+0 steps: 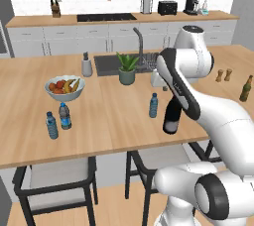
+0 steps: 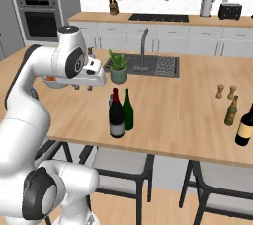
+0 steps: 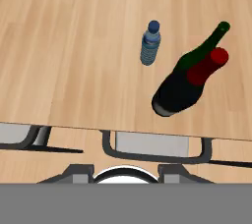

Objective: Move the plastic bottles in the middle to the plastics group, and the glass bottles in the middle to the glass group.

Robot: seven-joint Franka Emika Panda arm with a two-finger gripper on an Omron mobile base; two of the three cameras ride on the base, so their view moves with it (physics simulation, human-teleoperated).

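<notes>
Your claw (image 2: 84,88) hung high over the near side of the counter (image 1: 114,136), pointing down. I could not tell how wide it stood, and nothing showed between its tips. That height looked chosen to survey the middle cluster before committing to one bottle, since nothing there had been picked up yet.

Below and ahead of it stood the small water bottle (image 3: 150,43) with the blue cap, upright and on its own, apart from the two tall bottles. It looked like the easier first pick, with free space all round it.

The green wine bottle (image 2: 128,110) stood just behind a dark bottle with a red cap (image 2: 116,115), so close that I could not tell whether they touched. You would have found the red-capped one in the way of any approach from the counter's near edge. A reach from above at the neck seemed safer, and a careless one could have tipped the neighbour.

Further out, the two small water bottles (image 1: 58,121) waited together at the left, near the fruit bowl (image 1: 64,87). The amber bottle (image 2: 231,111) and the yellow-labelled wine bottle (image 2: 244,128) stood far right, past two wooden shakers (image 2: 226,91). A potted plant (image 1: 127,69) sat by the sink (image 1: 106,64), clear of both routes.
</notes>
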